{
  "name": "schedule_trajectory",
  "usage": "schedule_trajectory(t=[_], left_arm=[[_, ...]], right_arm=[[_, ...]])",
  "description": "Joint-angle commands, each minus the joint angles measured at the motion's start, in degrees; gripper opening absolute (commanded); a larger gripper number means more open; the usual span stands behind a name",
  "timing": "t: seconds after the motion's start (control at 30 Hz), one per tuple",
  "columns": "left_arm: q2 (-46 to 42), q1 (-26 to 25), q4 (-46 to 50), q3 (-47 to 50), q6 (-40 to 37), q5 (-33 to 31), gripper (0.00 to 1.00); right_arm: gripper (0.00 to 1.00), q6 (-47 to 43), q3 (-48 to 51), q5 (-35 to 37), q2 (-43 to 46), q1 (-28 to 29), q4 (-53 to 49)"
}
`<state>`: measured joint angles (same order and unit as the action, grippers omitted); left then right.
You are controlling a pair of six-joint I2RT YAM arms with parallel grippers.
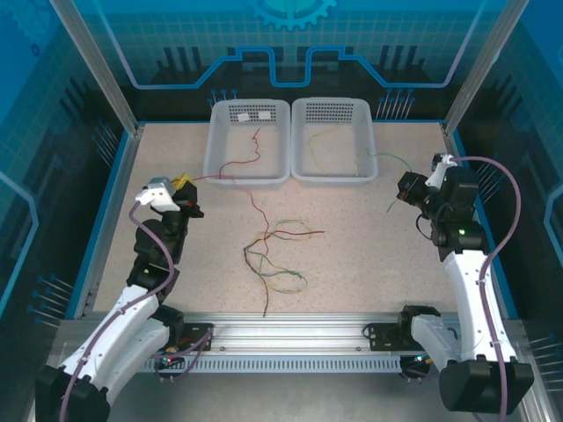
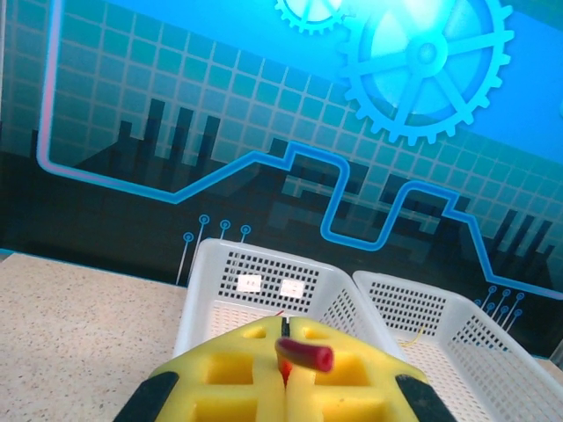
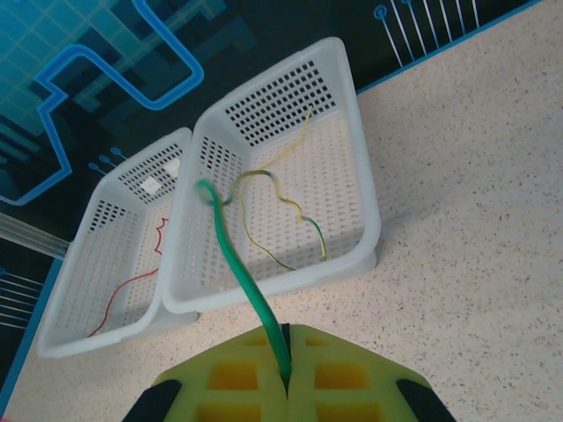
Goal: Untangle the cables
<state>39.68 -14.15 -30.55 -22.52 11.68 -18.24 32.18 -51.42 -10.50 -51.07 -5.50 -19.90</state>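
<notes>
A tangle of red, green and tan cables [image 1: 274, 257] lies on the table's middle. My left gripper [image 1: 183, 186] is shut on the end of a red cable [image 2: 310, 355], pinched between the yellow fingers [image 2: 229, 387]; this cable runs right and down to the tangle. My right gripper [image 1: 406, 190] is shut on a green cable [image 3: 250, 283], which rises from the yellow fingers [image 3: 352, 378] towards the right basket [image 1: 368, 132]. A yellow-green cable [image 3: 295, 214] lies in that basket. A red cable [image 3: 132, 287] lies in the left one.
The two white perforated baskets stand side by side against the back wall [image 2: 264, 176]. Blue frame rails [image 1: 106, 202] edge the table left and right. A metal rail [image 1: 290, 332] with the arm bases runs along the near edge.
</notes>
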Motion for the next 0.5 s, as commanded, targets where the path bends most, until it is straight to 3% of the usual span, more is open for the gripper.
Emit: schedule_trajectory(t=[0.0, 0.2, 0.47], left_arm=[[2.35, 1.73, -0.42, -3.89, 1.73, 4.67, 0.0], [9.13, 1.8, -1.36, -11.02, 0.92, 8.99, 0.0], [18.97, 1.87, 3.86, -28.22, -2.51, 13.74, 0.0]], right_arm=[[0.0, 0.69, 0.44, -1.01, 2.14, -0.91, 1.98], [0.0, 0.2, 0.0, -2.58, 3.78, -0.88, 2.67], [0.0, 0.24, 0.27, -4.12, 4.88, -0.91, 3.89]])
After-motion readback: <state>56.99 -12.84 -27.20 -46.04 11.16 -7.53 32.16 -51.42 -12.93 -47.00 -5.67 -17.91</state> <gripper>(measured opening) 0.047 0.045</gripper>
